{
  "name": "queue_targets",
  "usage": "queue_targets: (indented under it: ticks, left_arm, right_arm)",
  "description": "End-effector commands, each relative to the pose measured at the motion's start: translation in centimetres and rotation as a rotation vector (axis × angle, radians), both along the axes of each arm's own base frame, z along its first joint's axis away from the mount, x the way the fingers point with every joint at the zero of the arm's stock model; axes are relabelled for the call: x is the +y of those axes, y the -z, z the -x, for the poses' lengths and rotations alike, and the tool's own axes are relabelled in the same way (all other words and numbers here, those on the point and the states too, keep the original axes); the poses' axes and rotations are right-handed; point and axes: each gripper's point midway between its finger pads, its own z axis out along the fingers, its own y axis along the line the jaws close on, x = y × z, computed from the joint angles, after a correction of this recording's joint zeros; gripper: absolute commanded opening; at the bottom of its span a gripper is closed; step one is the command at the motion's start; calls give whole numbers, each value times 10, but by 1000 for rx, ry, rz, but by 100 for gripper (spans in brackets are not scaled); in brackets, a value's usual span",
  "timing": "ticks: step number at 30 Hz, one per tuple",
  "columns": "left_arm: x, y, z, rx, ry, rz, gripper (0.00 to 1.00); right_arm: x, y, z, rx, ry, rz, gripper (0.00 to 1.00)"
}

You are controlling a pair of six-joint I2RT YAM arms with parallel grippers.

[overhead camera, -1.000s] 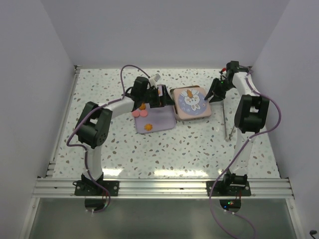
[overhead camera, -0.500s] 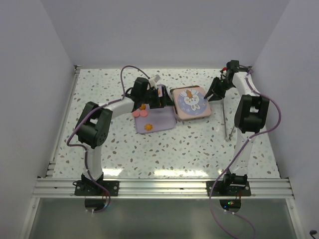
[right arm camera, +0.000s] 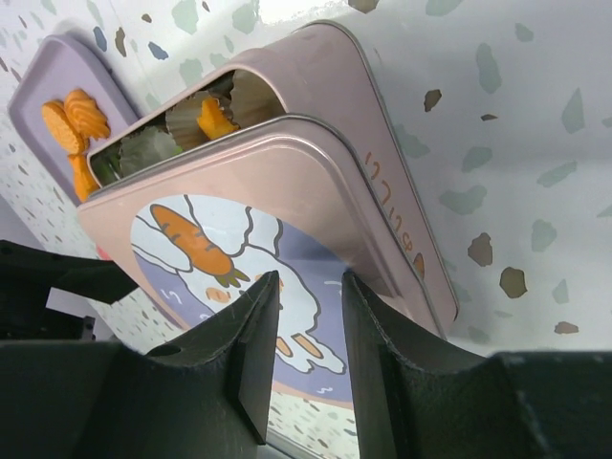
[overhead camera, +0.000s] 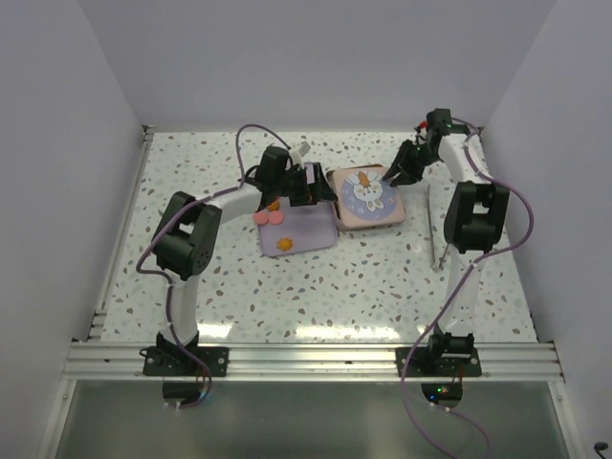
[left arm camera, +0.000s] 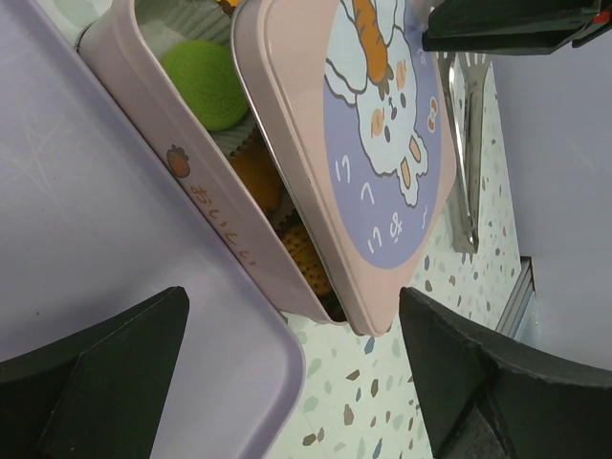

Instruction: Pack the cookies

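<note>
Since a second ago the right gripper [overhead camera: 396,174] has swung left from the upper right of the frame to hover over the bunny lid [overhead camera: 368,196]. The lid lies skewed over the square tin [left arm camera: 143,124] at upper centre. This gripper's fingers stand a narrow gap apart with nothing between them, while the left gripper [left arm camera: 292,298] gapes wide and empty over the right edge of the lilac tray [overhead camera: 311,229]. Packing looks mostly done: several cookies [left arm camera: 206,81], one green and the rest orange, sit inside the tin, but a few orange and pink ones remain on or beside the tray, left of centre, and the lid is not yet seated.
</note>
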Motion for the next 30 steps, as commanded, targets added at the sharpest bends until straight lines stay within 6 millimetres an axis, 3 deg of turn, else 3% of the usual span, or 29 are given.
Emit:
queue_targets:
  ticks: [1,15,16,30]
  left_arm:
    - [-8,-9,-7,-33,22,8,97]
    - [-18,-1,-20,-18,36,1,97]
    - [-18,-1,-21,-16,36,0,97]
    - [-24,5,-26,-6,46,7,98]
  right_arm:
    - [4,4,-12,-12,11,-4,37]
    - [14,15,-29,-10,26,-22,37]
    - [28,16,-27,-7,-2,-23,37]
    - [73,8,-17,-8,-67,-70,37]
